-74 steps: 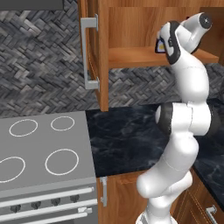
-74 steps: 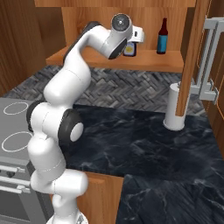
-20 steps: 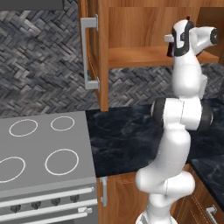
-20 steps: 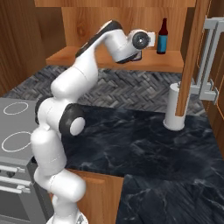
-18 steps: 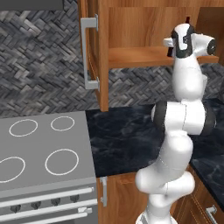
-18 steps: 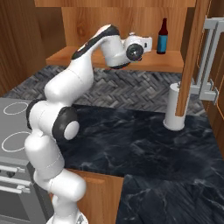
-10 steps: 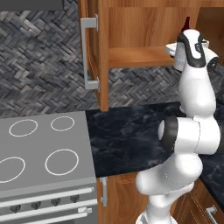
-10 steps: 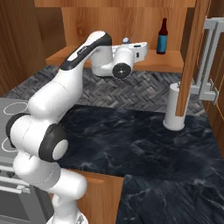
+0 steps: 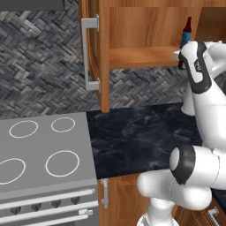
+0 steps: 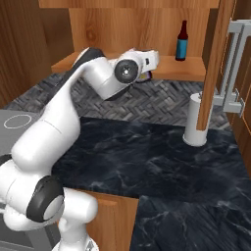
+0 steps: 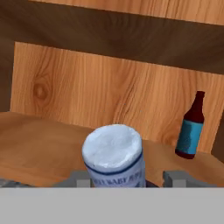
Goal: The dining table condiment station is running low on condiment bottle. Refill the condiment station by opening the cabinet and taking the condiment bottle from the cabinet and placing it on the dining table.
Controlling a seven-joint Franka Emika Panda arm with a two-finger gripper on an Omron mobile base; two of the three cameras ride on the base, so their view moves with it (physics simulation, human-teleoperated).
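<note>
The cabinet (image 10: 122, 29) stands open, both doors swung out, with its wooden shelf (image 10: 196, 68) across it. My gripper (image 10: 146, 72) is at the shelf's front edge, a little right of centre. In the hand view the gripper (image 11: 127, 178) is shut on the condiment bottle (image 11: 114, 155), a short cylinder with a white top and a blue-banded label, upright between the grey fingertips (image 11: 78, 178). From the left base view, the wrist covers the hand at the shelf's right end (image 9: 145, 57). The dining table is out of view.
A dark bottle with a blue label (image 10: 182, 41) stands on the shelf right of my hand, also (image 11: 190, 131). Open doors with silver bar handles flank the opening (image 9: 90, 53) (image 10: 234, 68). Below lie a black marble counter (image 10: 147, 157), a white cylinder (image 10: 196, 122) and the grey stove top (image 9: 39, 150).
The hand has drawn back and down from deep in the shelf to its front edge, and the elbow has swung over. The dark bottle has stayed put.
</note>
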